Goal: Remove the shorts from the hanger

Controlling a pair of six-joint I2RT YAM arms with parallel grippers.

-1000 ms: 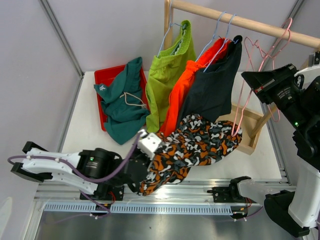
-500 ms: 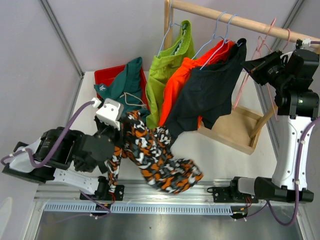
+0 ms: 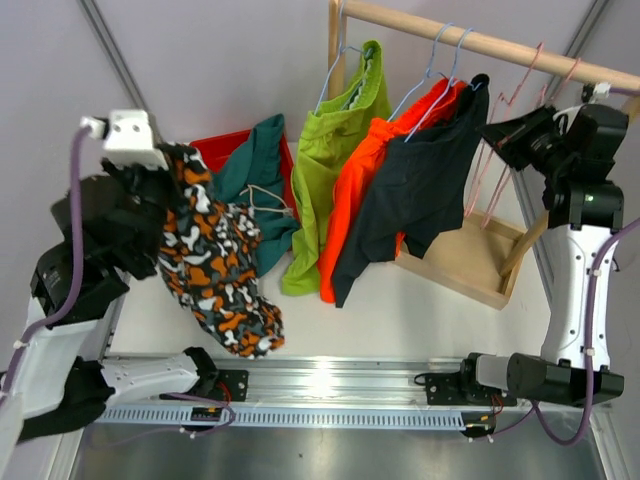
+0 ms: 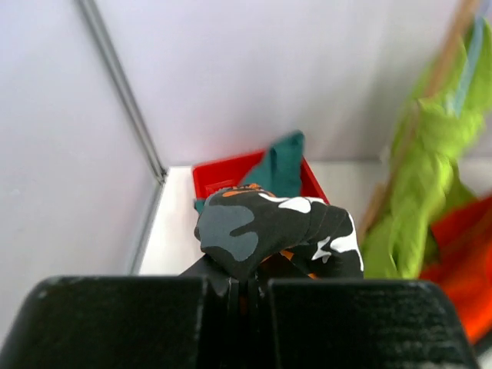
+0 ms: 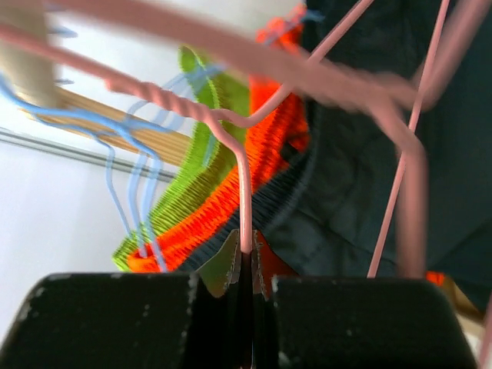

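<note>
The orange-black-white camouflage shorts (image 3: 215,262) dangle in the air at the left, off any hanger, with my left gripper (image 3: 163,160) shut on their top edge. In the left wrist view the bunched fabric (image 4: 269,227) is pinched in that gripper (image 4: 247,283). My right gripper (image 3: 499,131) is shut on the wire of a bare pink hanger (image 3: 483,190) beside the rail; the wire (image 5: 244,192) runs into the closed gripper (image 5: 247,265). Lime green shorts (image 3: 335,150), bright orange shorts (image 3: 352,195) and dark navy shorts (image 3: 425,180) hang on blue hangers.
Teal green shorts (image 3: 255,170) lie over a red tray (image 3: 212,152) at the back left. A wooden rail (image 3: 480,45) carries the hangers above a wooden base frame (image 3: 470,262). Grey walls close in the left and back sides.
My left gripper has swung up and to the left, carrying the camouflage shorts away from the table's front. My right gripper moved down with the bare pink hanger.
</note>
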